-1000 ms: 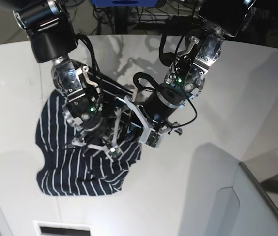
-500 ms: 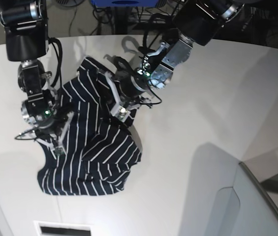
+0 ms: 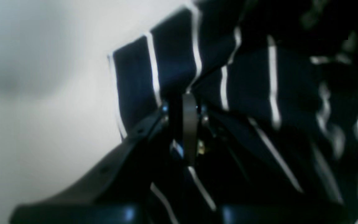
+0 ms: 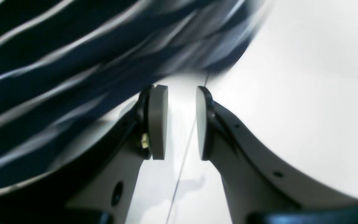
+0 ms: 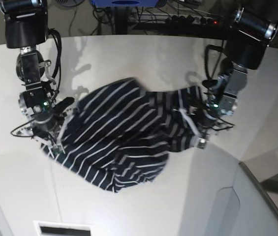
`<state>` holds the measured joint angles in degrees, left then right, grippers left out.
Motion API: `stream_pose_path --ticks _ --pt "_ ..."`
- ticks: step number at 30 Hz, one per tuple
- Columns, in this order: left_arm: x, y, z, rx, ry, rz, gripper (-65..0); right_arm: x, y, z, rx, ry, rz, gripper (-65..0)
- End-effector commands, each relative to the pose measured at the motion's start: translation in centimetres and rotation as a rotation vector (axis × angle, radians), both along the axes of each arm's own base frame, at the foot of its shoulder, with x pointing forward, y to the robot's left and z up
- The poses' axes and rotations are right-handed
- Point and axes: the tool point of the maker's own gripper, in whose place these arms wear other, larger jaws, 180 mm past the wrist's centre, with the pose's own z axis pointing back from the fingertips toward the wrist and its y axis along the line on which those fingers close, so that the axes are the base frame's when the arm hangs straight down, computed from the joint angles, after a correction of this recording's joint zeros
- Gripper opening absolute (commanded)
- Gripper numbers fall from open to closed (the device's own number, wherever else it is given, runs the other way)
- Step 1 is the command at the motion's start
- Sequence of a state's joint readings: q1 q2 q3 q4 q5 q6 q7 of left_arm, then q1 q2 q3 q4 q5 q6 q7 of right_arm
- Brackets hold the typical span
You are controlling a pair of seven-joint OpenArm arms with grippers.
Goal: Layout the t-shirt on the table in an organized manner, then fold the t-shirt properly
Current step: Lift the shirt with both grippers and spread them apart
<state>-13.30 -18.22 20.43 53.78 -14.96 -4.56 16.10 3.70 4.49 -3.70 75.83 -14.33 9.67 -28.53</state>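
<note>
Though blurred in places, the t-shirt (image 5: 119,132) lay in a loose, wrinkled band across the table (image 5: 143,211), its nearest fold sagging toward the front edge. It looked light, limp and thin. I judged it would slide easily on the smooth top and bunch wherever it was pulled unevenly, so the hem corners or shoulder seams seemed the surest places to take it.

Farther in, the right gripper (image 4: 182,121) sat at the shirt's one end with its pads apart and bare table showing between them. Striped cloth lay just beside its finger, not in the gap. At the other end, the left gripper (image 3: 186,109) had its fingers pressed together on a pinch of striped fabric.

No container with contents showed. The grey shape (image 5: 257,201) at the near corner could not be identified.
</note>
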Motion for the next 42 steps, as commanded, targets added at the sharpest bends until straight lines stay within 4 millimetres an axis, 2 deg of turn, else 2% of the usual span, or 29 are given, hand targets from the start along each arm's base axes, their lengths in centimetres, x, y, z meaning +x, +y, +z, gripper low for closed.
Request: stream_pose_path --ticks 1,3,4,9,12,13,14,16,19,21,23,27,31,35,40,42 --pt "1.6 0.4 1.7 0.000 -0.049 0.005 -59.6 1.5 -0.2 1.9 -0.003 -0.067 0.001 -50.9" --pt "2.3 0.1 3.1 -0.015 -0.088 0.001 -59.6 2.1 -0.1 2.5 -0.003 -0.082 0.003 -50.7" --pt "2.5 -0.9 3.9 -0.027 -0.111 -0.017 -59.6 2.6 -0.1 3.0 -0.003 -0.093 0.002 -50.7" --pt "0.0 -5.8 5.0 -0.100 -0.097 -0.076 -59.6 2.0 -1.1 2.2 -0.012 -0.035 -0.041 -50.6" --pt "-1.9 -7.8 6.2 -0.139 -0.120 -0.109 -59.6 0.5 -2.2 3.1 0.036 -0.066 -0.124 -50.0" --pt "-2.8 -8.3 6.4 -0.151 -0.124 -0.120 -59.6 -0.2 -2.5 4.0 0.060 -0.096 -0.163 -49.1" --pt "-3.7 -8.7 6.6 -0.162 -0.125 -0.128 -59.6 -1.1 -2.4 4.5 0.084 -0.110 -0.187 -46.2" --pt "-5.1 -8.3 6.8 -0.181 -0.126 -0.103 -59.4 -3.0 -1.0 4.5 0.129 -0.085 -0.177 -37.8" --pt "-7.6 -5.7 6.4 -0.197 -0.112 -0.002 -58.6 -6.0 0.9 2.8 0.208 0.029 -0.141 -20.0" --pt "-8.9 -4.5 6.0 -0.240 -0.091 0.074 -57.8 -6.9 1.9 1.5 0.306 0.086 -0.140 -12.6" --pt "-10.4 -3.8 5.3 -0.311 -0.054 0.139 -53.2 -7.4 1.9 0.6 0.399 0.103 -0.186 -12.5" --pt "-12.7 -3.6 3.3 -0.467 0.047 0.240 -37.7 -7.8 1.7 -0.3 0.457 0.123 -0.222 -20.0" --pt "-14.2 -4.9 1.1 -0.560 0.140 0.282 -24.7 -7.7 2.0 -1.4 0.477 0.136 -0.230 -22.1" --pt "-14.7 -7.0 0.8 -0.609 0.158 0.257 -22.9 -7.6 2.4 -2.3 0.497 0.143 -0.233 -21.8" --pt "-13.8 -8.3 1.2 -0.641 0.145 0.256 -22.9 -7.1 3.6 -3.0 0.597 0.152 -0.246 -21.8" --pt "-13.7 -8.6 1.3 -0.649 0.142 0.257 -22.9 -7.2 3.3 -3.2 0.625 0.156 -0.254 -21.8"
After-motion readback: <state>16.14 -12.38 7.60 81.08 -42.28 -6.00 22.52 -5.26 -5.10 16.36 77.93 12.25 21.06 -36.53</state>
